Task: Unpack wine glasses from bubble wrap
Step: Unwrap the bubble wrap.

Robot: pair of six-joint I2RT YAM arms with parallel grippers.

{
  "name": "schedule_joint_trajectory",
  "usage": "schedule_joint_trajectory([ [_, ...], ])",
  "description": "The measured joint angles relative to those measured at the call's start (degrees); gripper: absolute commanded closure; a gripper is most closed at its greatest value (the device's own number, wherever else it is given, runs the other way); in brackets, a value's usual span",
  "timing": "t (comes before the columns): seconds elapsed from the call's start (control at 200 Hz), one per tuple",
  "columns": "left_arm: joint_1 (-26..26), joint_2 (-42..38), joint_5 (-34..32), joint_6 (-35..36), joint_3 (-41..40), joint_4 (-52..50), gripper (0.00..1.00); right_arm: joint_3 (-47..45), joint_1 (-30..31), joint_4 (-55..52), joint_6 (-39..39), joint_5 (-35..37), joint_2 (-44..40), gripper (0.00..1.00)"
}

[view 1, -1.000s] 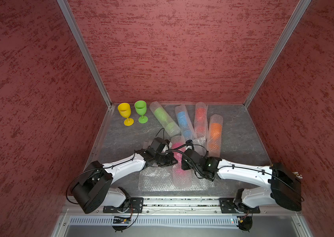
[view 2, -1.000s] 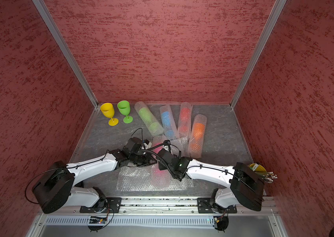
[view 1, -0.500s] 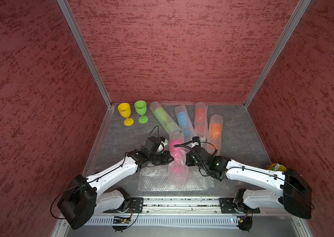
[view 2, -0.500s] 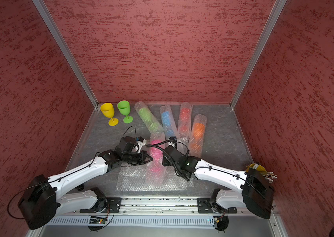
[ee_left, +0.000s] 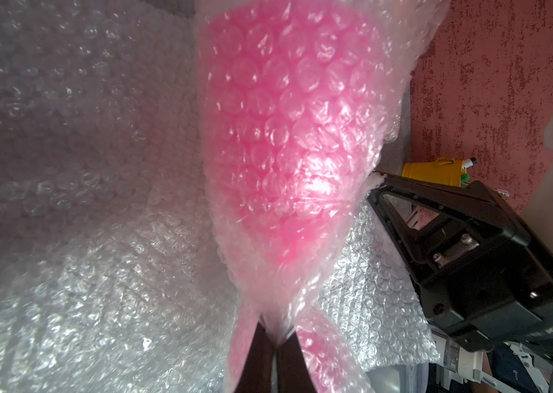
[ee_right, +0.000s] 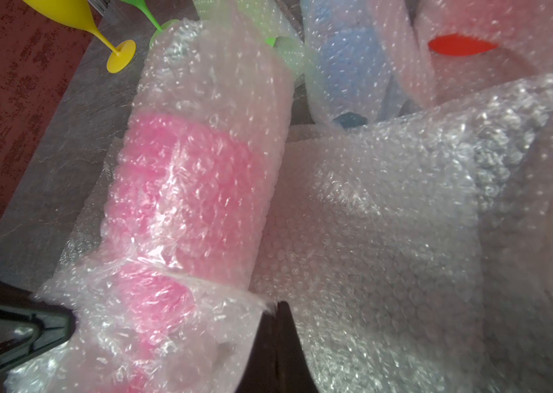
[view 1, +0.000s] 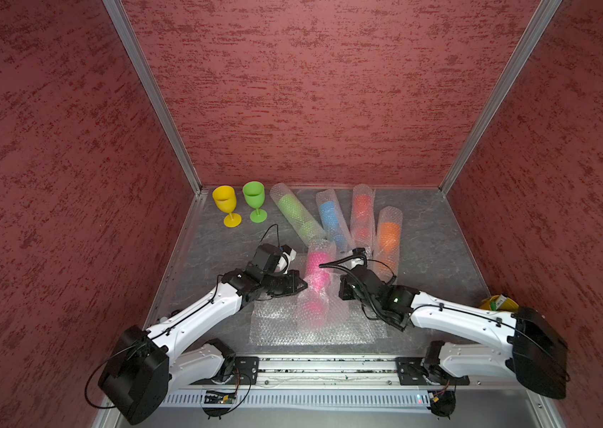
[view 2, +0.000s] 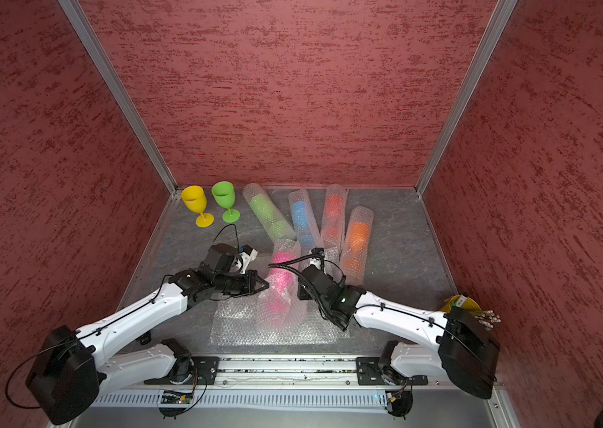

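Observation:
A pink wine glass [view 1: 316, 272] lies rolled in bubble wrap [view 1: 313, 315] at the middle of the floor. My left gripper [view 1: 305, 286] is shut on the wrap at one side of the roll [ee_left: 277, 338]. On the other side, my right gripper [view 1: 339, 292] is shut on the wrap's edge [ee_right: 277, 308]. Yellow [view 1: 226, 207] and green [view 1: 254, 198] glasses stand bare at the back left. Green [view 1: 294, 215], blue [view 1: 331, 218], red [view 1: 362, 211] and orange [view 1: 389, 233] glasses lie in wrapped tubes behind.
A flat bubble wrap sheet [view 1: 281, 329] lies under the pink roll near the front rail [view 1: 326, 365]. A yellow bucket [view 2: 461, 305] with pencils stands at the right wall behind my right arm. Red walls close in three sides.
Both arms have reached farther toward the back, carrying the pink roll with them, and the two grippers have drawn a little apart. Over the last half second little has moved.

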Motion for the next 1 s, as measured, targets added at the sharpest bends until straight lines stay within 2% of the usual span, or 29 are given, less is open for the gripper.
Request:
schedule_joint_trajectory([
  [0.22, -0.07, -2.93, -0.85, 0.44, 0.00, -0.61, 1.00, -4.79, -2.34, 6.01, 0.37, -2.10, -3.30, 1.00],
  [0.581, -0.44, -2.62, -3.28, 0.44, -0.20, -1.03, 1.00, -8.22, -4.39, 11.02, 1.64, -4.59, -2.67, 1.00],
  [0.802, 0.35, -1.60, -6.54, 0.20, -1.27, -1.64, 1.00, -11.98, -9.84, 9.62, 1.88, -4.13, -2.97, 1.00],
  [0.997, -0.39, 0.48, -7.65, -0.07, -1.90, -0.63, 1.00, -12.24, -10.03, 9.62, 0.96, -4.72, -0.35, 1.00],
])
